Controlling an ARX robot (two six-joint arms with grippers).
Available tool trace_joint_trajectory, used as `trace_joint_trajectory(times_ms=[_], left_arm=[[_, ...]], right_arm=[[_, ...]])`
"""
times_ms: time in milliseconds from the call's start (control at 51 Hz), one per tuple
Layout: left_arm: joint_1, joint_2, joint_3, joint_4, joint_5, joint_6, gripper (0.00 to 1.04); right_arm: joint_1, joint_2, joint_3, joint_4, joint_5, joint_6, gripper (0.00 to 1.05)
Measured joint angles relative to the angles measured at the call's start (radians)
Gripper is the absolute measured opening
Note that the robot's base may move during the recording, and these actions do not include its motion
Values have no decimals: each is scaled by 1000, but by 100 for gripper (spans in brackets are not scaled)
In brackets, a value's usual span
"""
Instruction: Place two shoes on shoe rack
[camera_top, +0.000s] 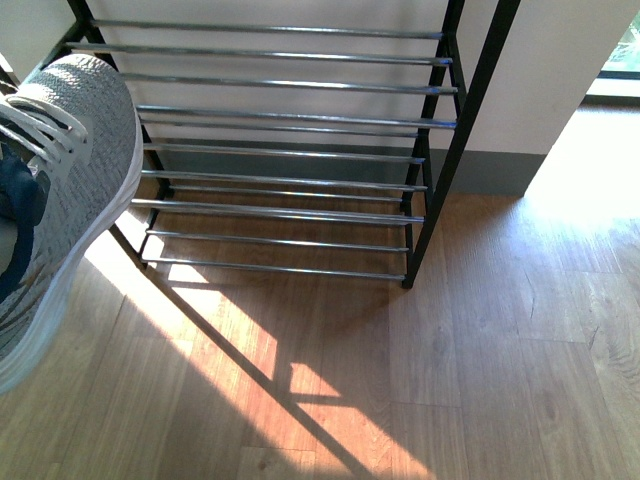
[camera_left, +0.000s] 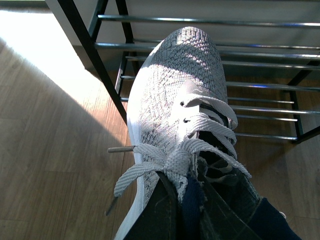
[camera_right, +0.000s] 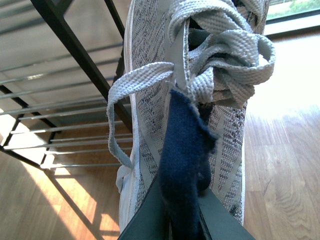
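Wooden floor (camera_top: 480, 380) carries the shoe rack (camera_top: 470, 110), black posts joined by thin silver rods. We carry two grey knit sneakers clear of that floor. The left sneaker (camera_top: 75, 170) hangs before the rack's left post, its long axis crossing the rods, toe raised toward them and heel nearer us. The right sneaker (camera_right: 230, 135) shows only in its wrist view, toe pointing away from the wrist and cut off, with the rack beside and behind it. We judge both light, with soft uppers over stiffer white soles. Held by a floppy tongue they will likely swing, so the heel collar would be the firmer hold. The left pincer (camera_left: 186, 202) pinches its sneaker's navy tongue (camera_left: 192, 190); the right pincer (camera_right: 182, 210) does likewise. Loose laces (camera_left: 150, 165) could snag a rod.
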Motion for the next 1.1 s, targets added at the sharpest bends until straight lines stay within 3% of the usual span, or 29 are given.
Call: trace_joint_trajectory(times_ms=[1098], left_arm=[[0,0,0,0,1,0,2]], right_arm=[[-3,3,-1,10,-18,-3,2]])
